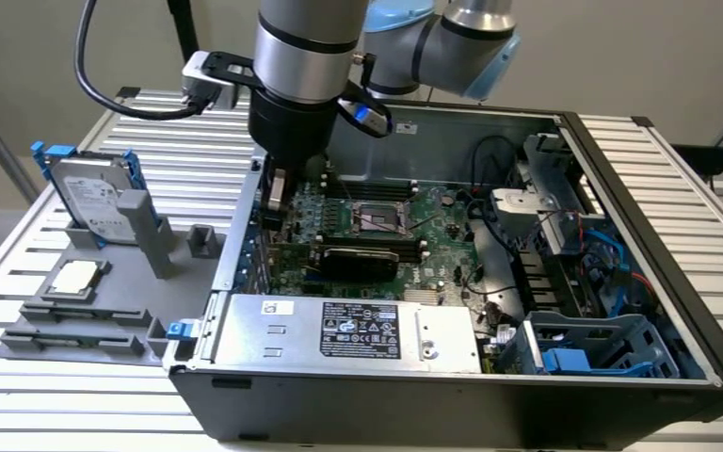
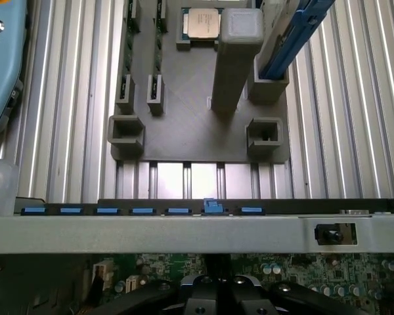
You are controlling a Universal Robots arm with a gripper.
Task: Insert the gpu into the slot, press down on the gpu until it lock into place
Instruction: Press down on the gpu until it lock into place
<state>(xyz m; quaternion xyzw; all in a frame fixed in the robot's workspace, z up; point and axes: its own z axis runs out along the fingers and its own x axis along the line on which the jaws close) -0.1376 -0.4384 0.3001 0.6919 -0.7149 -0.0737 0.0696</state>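
Observation:
The gpu (image 1: 361,256), a flat black card, stands on edge on the green motherboard (image 1: 443,231) inside the open computer case. It covers the slot, which is hidden. My gripper (image 1: 275,196) hangs upright from the arm, shut, with nothing visible between its fingers. It sits close to the case wall on the exterior view's left, just above and behind the card's near end. In the wrist view the shut gripper (image 2: 218,292) hovers over the motherboard (image 2: 315,275), right beside the case's wall (image 2: 184,233).
A silver power-supply box (image 1: 349,330) fills the case's front. A blue drive cage (image 1: 587,348) and cables lie on the exterior view's right. Outside the case, a grey fixture (image 2: 184,131) holds a processor (image 2: 202,23) and a hard drive (image 1: 91,198).

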